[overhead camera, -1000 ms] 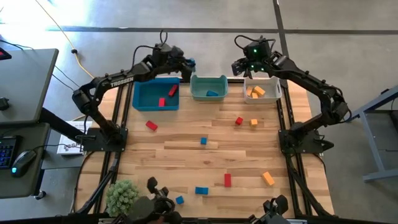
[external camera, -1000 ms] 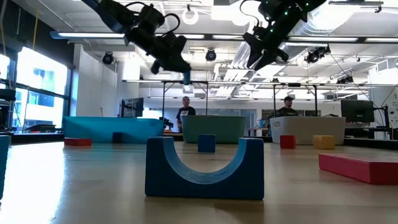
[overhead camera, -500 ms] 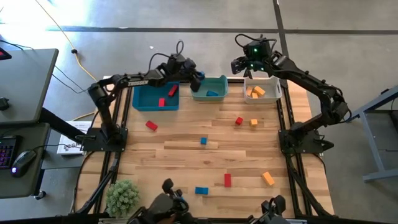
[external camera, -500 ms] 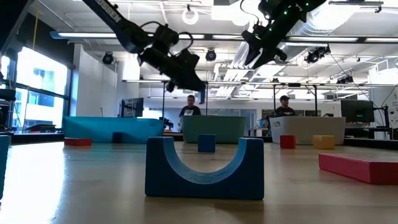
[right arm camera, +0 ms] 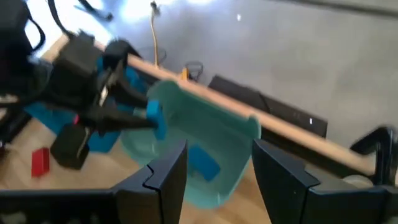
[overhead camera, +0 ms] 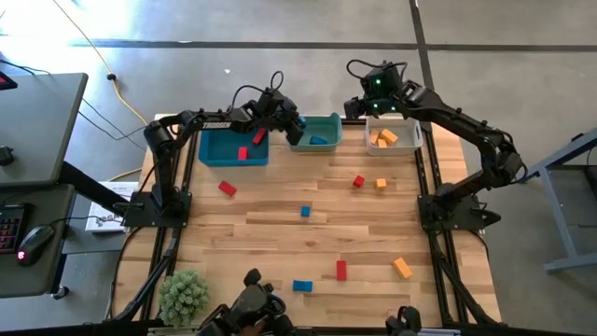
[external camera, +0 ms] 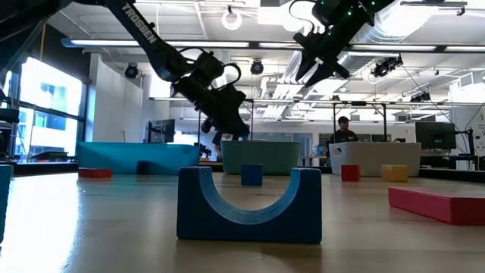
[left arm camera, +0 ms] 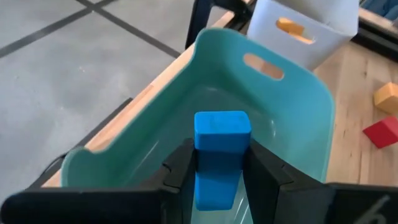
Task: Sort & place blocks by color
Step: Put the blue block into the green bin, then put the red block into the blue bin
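My left gripper (overhead camera: 297,128) is shut on a small blue block (left arm camera: 222,130) over the left end of the teal bin (overhead camera: 328,122). The right wrist view also shows this block (right arm camera: 153,116) at the bin's rim. Another blue block (overhead camera: 319,141) lies inside the teal bin. Two red blocks (overhead camera: 259,136) lie in the blue bin (overhead camera: 216,147), and orange blocks (overhead camera: 382,138) lie in the white bin (overhead camera: 408,133). My right gripper (right arm camera: 217,168) hangs open and holds nothing, high above the gap between the teal and white bins. My left gripper pinches the blue block by two opposite sides (left arm camera: 200,163) between its two fingers. The block's end sticks out past the fingertips. The fingers slant down from the table's left. The block is lifted clear, above the inside of the teal bin.
Loose blocks are scattered over the wooden table: red (overhead camera: 227,188), blue (overhead camera: 305,212), red (overhead camera: 358,181), orange (overhead camera: 381,184), red (overhead camera: 341,270), blue (overhead camera: 302,286), orange (overhead camera: 402,268). A blue arch block (external camera: 248,205) stands close to the low camera. A green plant (overhead camera: 183,294) sits at the near left corner.
My left gripper has carried the blue block down and toward the table's right, from above the blue bin's far right corner to over the teal bin's left end, staying shut on it.
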### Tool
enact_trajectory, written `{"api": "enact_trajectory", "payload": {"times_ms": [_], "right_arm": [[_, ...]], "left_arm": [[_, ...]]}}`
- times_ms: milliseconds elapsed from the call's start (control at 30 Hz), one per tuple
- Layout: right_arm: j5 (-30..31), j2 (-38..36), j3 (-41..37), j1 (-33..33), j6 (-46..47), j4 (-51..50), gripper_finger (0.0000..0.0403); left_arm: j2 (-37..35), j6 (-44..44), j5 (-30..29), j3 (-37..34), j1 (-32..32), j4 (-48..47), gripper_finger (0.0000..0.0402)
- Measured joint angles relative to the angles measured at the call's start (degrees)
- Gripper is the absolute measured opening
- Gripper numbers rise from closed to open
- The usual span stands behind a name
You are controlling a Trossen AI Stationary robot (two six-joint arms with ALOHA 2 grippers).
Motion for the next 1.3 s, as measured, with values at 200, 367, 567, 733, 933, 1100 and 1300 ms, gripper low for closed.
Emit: {"api": "enact_trajectory", "payload": {"times_ms": [200,367,567,733,933,1100,1300], "right_arm": [[0.22,0.00,0.00,2.32,1.19,-5.12,0.0168],[0.24,0.02,0.00,3.93,1.16,-6.72,0.0168],[0.26,0.02,0.00,5.06,-4.00,-6.95,0.0168],[0.23,0.02,0.00,5.07,-8.10,-7.32,0.0168],[-0.81,0.02,0.00,5.05,-11.41,-12.63,0.0168],[-2.79,0.02,0.00,5.11,-12.90,-15.16,0.0174],[-2.40,0.02,0.00,6.13,-15.74,-18.74,0.0202]], "left_arm": [[-0.02,0.08,-1.22,0.00,0.04,-0.17,0.0115],[-0.03,0.08,-1.01,0.00,0.04,-0.99,0.0143],[-0.15,-3.78,-0.98,0.00,0.04,-0.17,0.0174],[-0.15,-8.04,-0.93,0.00,0.09,1.00,0.0195],[-2.55,-10.39,-0.46,0.02,-0.25,0.41,0.0199],[-6.85,-10.39,-0.39,0.02,-1.52,0.33,0.0196],[-13.30,-10.39,-0.71,0.07,-3.79,-1.05,0.0196]]}}
